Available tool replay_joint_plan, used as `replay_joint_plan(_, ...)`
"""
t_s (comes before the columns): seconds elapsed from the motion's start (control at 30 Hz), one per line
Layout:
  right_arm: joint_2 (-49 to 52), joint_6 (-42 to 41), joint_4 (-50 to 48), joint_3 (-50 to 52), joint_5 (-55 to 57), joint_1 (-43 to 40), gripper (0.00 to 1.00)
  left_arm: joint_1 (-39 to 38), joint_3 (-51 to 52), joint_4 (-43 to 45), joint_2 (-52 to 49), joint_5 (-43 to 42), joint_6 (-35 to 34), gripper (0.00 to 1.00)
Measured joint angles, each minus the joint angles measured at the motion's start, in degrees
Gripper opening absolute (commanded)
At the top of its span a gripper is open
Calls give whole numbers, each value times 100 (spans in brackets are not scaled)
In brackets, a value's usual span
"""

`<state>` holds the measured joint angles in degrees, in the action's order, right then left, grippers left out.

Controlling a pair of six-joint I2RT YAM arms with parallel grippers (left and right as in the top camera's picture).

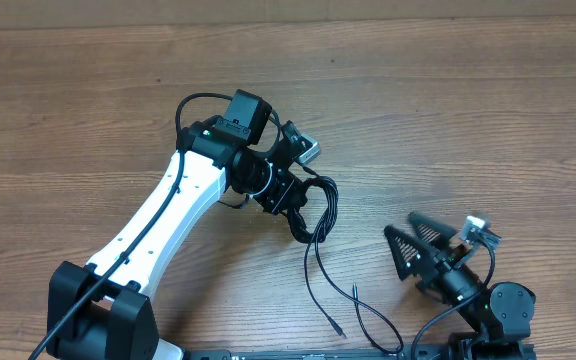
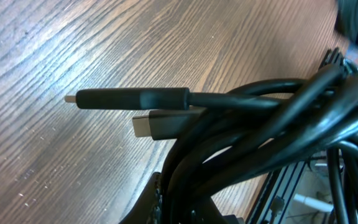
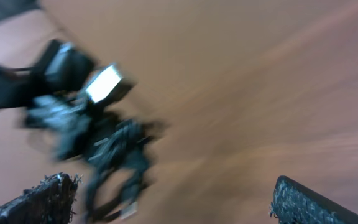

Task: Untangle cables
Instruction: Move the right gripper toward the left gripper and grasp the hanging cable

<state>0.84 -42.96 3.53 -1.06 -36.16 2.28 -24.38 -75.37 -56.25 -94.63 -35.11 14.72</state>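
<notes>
The cables [image 1: 321,212] are a bunch of thin black cords hanging in a loop from my left gripper [image 1: 294,207], near the middle of the table. That gripper is shut on the bunch. Two loose ends trail toward the front edge, one plug [image 1: 340,330] lying beyond the other [image 1: 354,288]. In the left wrist view the cables [image 2: 272,118] fill the right half, with two plugs [image 2: 129,98] [image 2: 161,123] sticking out left, and my left gripper [image 2: 179,208] clamps them at the bottom. My right gripper [image 1: 401,224] [image 3: 176,205] stands open at the front right, nothing between its fingers [image 3: 48,200].
The wooden table [image 1: 488,110] runs far to the back and sides. A dark frame rail [image 1: 298,354] lies along the front edge, by the arm bases. The right wrist view is blurred; it shows the left gripper with the cables [image 3: 107,146] hanging below it.
</notes>
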Motion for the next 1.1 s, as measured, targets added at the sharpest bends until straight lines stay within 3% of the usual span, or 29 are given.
replay_joint_plan(0.13,0,-636,-31,0,-647,2,100,0,0,-48,0,-188,-136,5)
replay_joint_plan(0.37,2,-678,92,-31,-831,2,98,0,0,-59,0,-431,-170,4)
replay_joint_plan(0.57,378,-284,1456,-885,-623,2,89,0,0,-76,0,-428,-170,4)
replay_joint_plan(0.73,1102,55,2470,-1738,-566,0,88,0,4,0,0,-409,-350,5)
replay_joint_plan(0.8,1401,109,2623,-2028,-691,0,88,0,35,129,0,-385,-592,5)
replay_joint_plan(0.97,2175,236,2693,-2470,-1110,4,88,0,114,356,-15,-363,-2070,4)
replay_joint_plan(1.1,2771,549,2518,-2476,-1165,94,88,-79,118,420,-15,-267,-2839,5)
